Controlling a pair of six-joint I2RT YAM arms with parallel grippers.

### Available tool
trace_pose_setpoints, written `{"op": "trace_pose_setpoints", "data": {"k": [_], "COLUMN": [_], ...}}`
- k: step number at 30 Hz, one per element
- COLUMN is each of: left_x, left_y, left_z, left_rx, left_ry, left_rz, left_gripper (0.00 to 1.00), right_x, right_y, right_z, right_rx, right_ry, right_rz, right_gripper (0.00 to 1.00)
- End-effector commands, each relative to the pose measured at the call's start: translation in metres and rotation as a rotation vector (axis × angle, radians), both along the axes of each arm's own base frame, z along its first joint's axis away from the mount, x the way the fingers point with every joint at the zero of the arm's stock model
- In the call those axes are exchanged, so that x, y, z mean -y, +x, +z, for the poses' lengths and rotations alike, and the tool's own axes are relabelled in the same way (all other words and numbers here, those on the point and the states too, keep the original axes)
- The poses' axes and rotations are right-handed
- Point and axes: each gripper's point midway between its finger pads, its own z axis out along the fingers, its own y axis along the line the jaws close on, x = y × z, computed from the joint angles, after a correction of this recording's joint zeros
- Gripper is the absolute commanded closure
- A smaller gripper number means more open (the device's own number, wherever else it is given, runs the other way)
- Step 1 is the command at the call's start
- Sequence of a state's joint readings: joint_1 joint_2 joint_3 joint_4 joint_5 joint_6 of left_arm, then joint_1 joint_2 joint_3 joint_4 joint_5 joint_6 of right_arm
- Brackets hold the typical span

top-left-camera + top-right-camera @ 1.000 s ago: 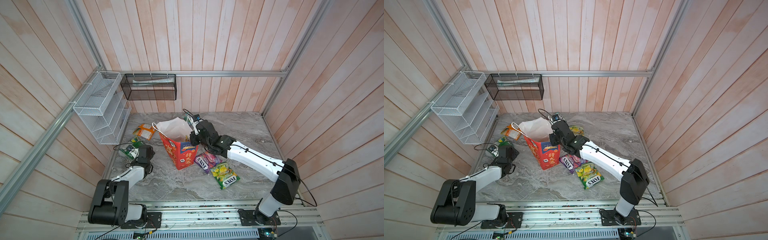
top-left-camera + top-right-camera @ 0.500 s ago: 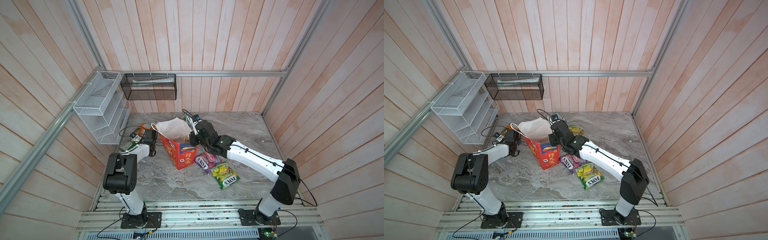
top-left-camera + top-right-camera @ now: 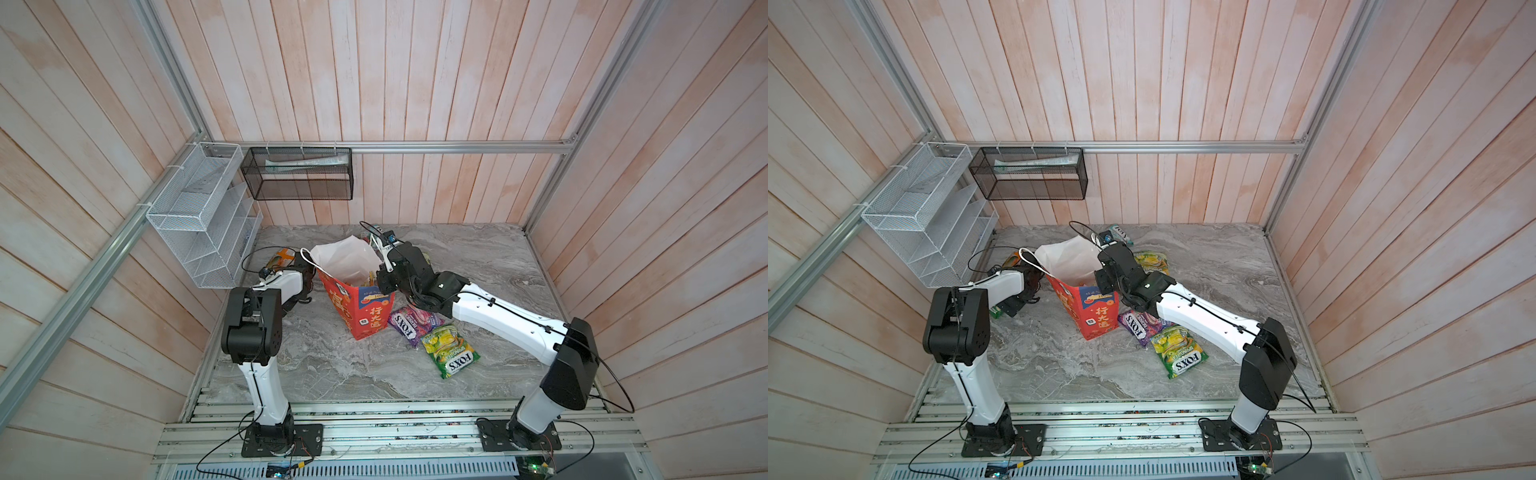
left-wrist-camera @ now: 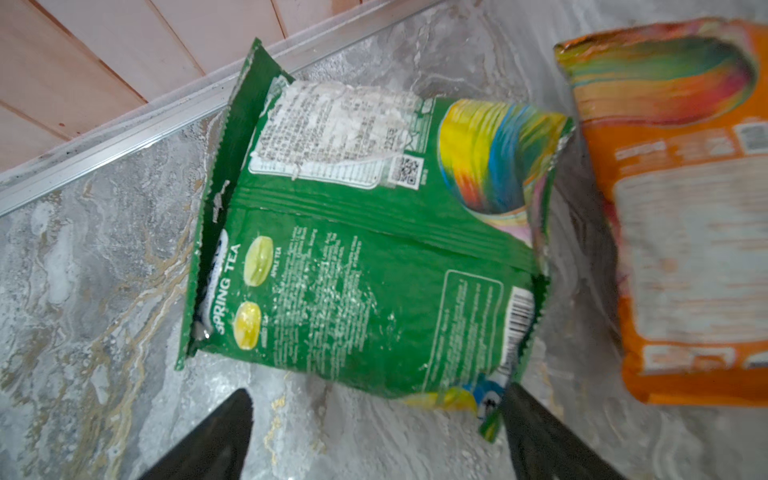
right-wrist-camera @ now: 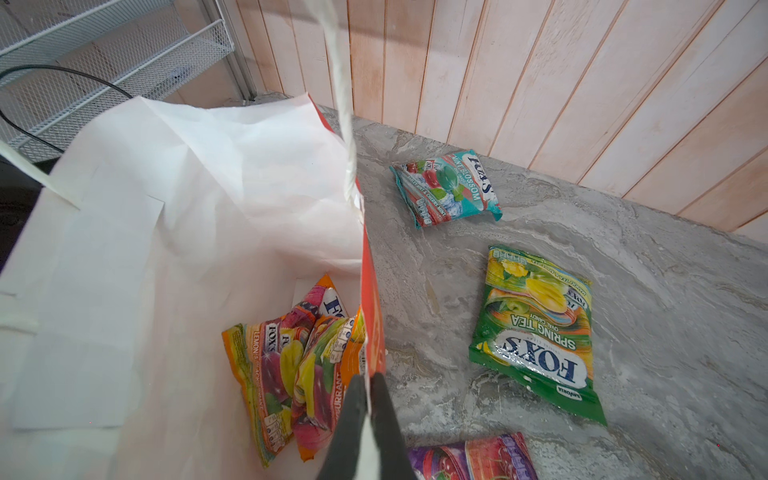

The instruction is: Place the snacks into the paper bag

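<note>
Grey marble tabletop (image 3: pixel 332 374), plank walls. The left gripper (image 4: pixel 376 399), low at lower left a second ago, now hangs with jaws spread over the green pouch (image 4: pixel 365 257), left of the orange pouch (image 4: pixel 685 249), so the next pick looks to be starting. The right gripper (image 5: pixel 368 382) pinches the rim of the paper bag (image 3: pixel 361 307), mid-frame. Count: one bag, six pouches outside it, at least two snacks (image 5: pixel 291 365) inside.
</note>
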State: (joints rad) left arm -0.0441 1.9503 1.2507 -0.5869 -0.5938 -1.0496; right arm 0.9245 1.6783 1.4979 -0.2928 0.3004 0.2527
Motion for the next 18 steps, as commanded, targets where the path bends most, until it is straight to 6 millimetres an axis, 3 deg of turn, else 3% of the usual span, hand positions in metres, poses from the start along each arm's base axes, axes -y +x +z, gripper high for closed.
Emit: {"op": "trace_pose_setpoints", "data": {"k": [1,14,18], "left_x": [-0.008,-0.006,-0.007], "left_y": [-0.003,0.000,-0.001], "left_z": [-0.013,-0.023,-0.031], "left_rx": [-0.043,-0.082,-0.070], "left_ry": [-0.058,-0.096,-0.153], "left_rz": [-0.007,-0.019,-0.028], "left_gripper": [0.14,0.20,0.29], "right_x": [-0.003,-0.007,-0.009], "right_y": [-0.002,-0.006,-0.009], "right_z": [0.003,0.005,0.009], "right_rx": [0.009,0.015,0.023], "right_ry": [-0.025,-0.033,-0.025], "right_rz": [0.008,0.023,0.030], "right_gripper": [1.00,1.00,1.00]}}
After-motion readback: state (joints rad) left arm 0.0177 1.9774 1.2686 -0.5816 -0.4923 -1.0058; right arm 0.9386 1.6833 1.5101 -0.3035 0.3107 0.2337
